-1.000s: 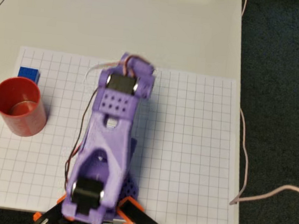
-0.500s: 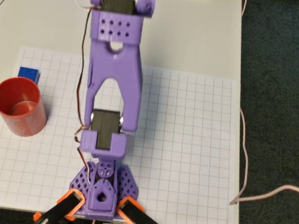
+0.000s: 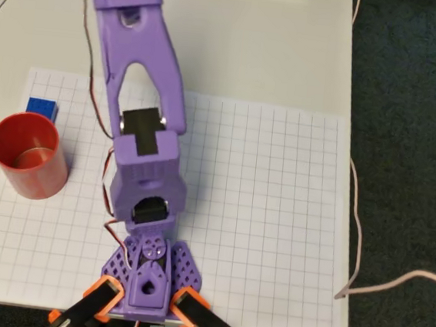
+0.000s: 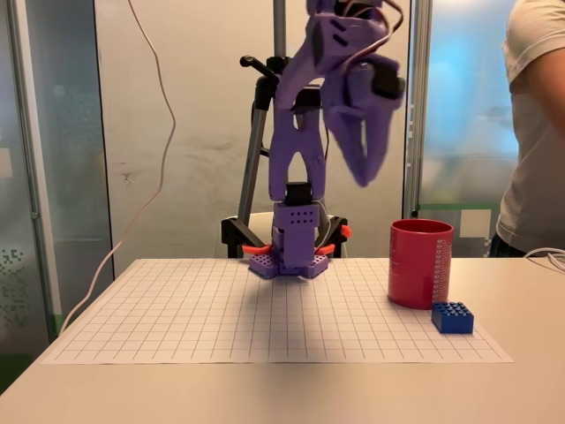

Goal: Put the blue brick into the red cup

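The blue brick [image 3: 42, 106] [image 4: 452, 317] lies on the grid sheet right beside the red cup [image 3: 27, 154] [image 4: 420, 263], which stands upright with its mouth open. In the overhead view both sit at the sheet's left edge, the brick just beyond the cup. My purple arm [image 3: 136, 86] reaches up and away from its base [image 3: 147, 276]. In the fixed view my gripper [image 4: 365, 175] hangs high above the table, fingers pointing down, left of the cup and well above it. It is motion-blurred and nothing shows between the fingers.
A white grid sheet [image 3: 275, 215] covers the table, whose right edge drops to dark floor. A pink cable [image 3: 355, 223] runs along that edge. A person [image 4: 534, 124] stands behind the table at the right. A tripod [image 4: 260, 132] stands behind the arm's base.
The arm has unfolded from its folded rest pose, stretched out over the table and swung toward the left in the overhead view. Cup and brick have not moved.
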Robot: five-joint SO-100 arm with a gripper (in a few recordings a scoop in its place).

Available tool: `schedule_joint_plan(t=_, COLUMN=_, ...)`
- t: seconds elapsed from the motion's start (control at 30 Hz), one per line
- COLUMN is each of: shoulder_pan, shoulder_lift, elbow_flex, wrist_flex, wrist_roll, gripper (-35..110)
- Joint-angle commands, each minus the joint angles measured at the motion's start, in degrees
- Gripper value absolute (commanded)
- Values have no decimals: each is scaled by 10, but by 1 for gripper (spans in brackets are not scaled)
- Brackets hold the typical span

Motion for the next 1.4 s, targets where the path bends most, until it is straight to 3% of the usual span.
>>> schedule_joint_plan(t=0.0, shoulder_pan=-67, shoulder_lift=11, elbow_flex=-24, wrist_flex=4, wrist_roll=-59, gripper=0)
schedule_joint_plan(t=0.2, shoulder_pan=-185, shoulder_lift=-25, elbow_flex=7, wrist_flex=4, wrist_roll=-95, gripper=-1)
schedule_joint_plan(t=0.43, shoulder_pan=-282, shoulder_lift=-72, elbow_flex=26, wrist_flex=-13, wrist_roll=-61, gripper=-1)
schedule_joint_plan(t=0.57, shoulder_pan=-288, shoulder_lift=-76, elbow_flex=76, wrist_flex=-48, wrist_roll=-66, gripper=-1)
schedule_joint_plan(t=0.8, shoulder_pan=-252, shoulder_lift=-78, elbow_flex=166, wrist_flex=-104, wrist_roll=-177, gripper=-1)
schedule_joint_plan(t=1.07, shoulder_pan=-227, shoulder_lift=-91, elbow_flex=209, wrist_flex=-105, wrist_roll=-245, gripper=-1)
schedule_joint_plan(t=1.37, shoulder_pan=-263, shoulder_lift=-105, elbow_flex=274, wrist_flex=-133, wrist_roll=-212, gripper=0)
